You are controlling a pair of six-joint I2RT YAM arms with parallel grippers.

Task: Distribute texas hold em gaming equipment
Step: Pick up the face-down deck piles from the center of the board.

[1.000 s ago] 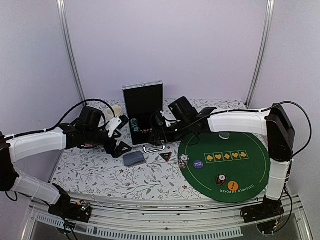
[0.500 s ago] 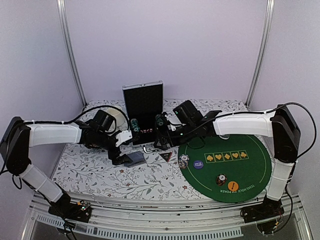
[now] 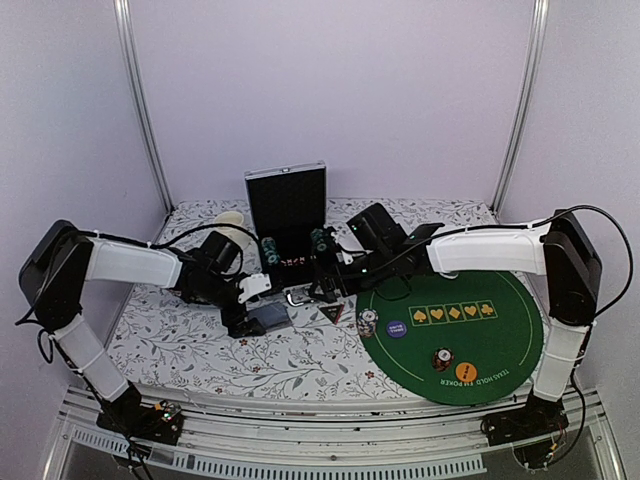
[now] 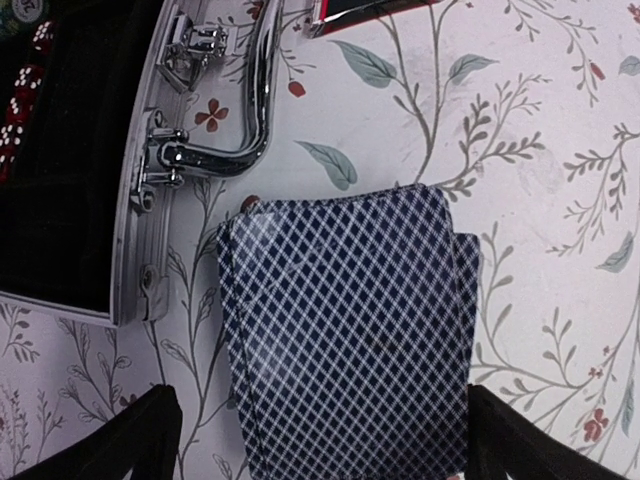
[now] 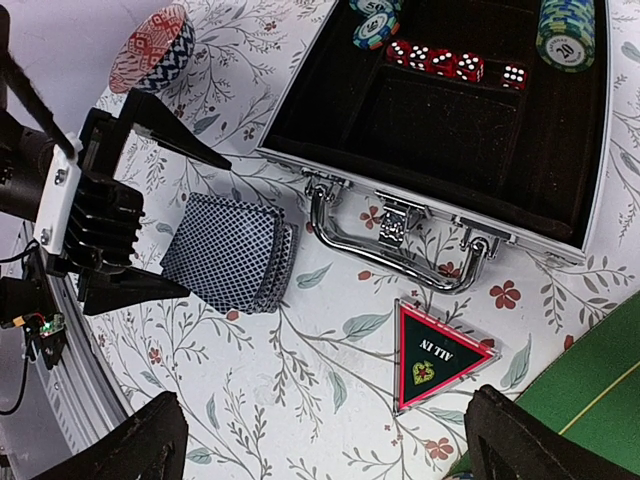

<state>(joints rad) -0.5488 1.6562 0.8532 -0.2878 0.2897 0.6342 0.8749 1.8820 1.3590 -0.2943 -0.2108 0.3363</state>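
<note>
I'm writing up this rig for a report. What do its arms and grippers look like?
Both the left arm and the right arm have white-covered links and black joints. A black cable loops along each. The left gripper has a white body, a ribbed black block and two black wedge-shaped fingers. The right gripper has black wedge fingers too.

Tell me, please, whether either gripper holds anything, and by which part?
Nothing is held: the left gripper is open over the blue lattice-backed card deck, the right gripper open too.
</note>
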